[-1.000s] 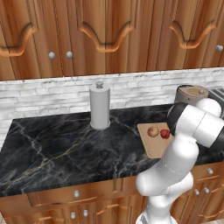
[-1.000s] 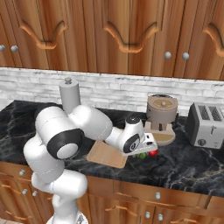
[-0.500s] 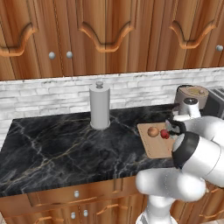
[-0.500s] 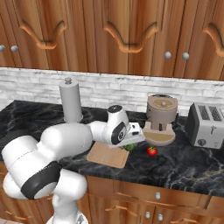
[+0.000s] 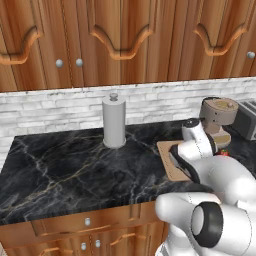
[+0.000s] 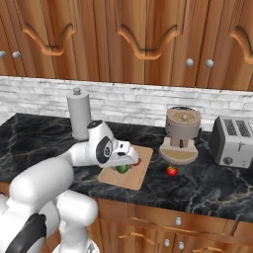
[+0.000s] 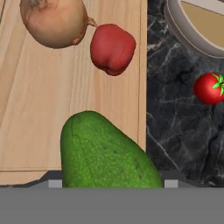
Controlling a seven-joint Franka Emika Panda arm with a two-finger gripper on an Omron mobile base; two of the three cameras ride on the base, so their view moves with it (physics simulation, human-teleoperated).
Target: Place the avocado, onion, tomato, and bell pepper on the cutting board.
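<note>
**Avocado over the board's edge**

Left base view: the arm's body covers much of the cutting board (image 5: 169, 159), and the jaws are hidden behind it.

Right base view: the jaws (image 6: 129, 164) hang low over the board, the avocado (image 6: 122, 169) right beneath them. The tomato (image 6: 171, 171) sits off on the worktop (image 6: 212, 183), near the coffee grinder (image 6: 182, 135).

Hand view: the avocado (image 7: 105, 153) sits between the jaws; whether they grip it, I cannot tell. Ahead on the board (image 7: 39, 109) lie the onion (image 7: 54, 21) and bell pepper (image 7: 112, 48).

Arm folded low, gripper (image 6: 129, 162) angled down, jaws hidden.
</note>
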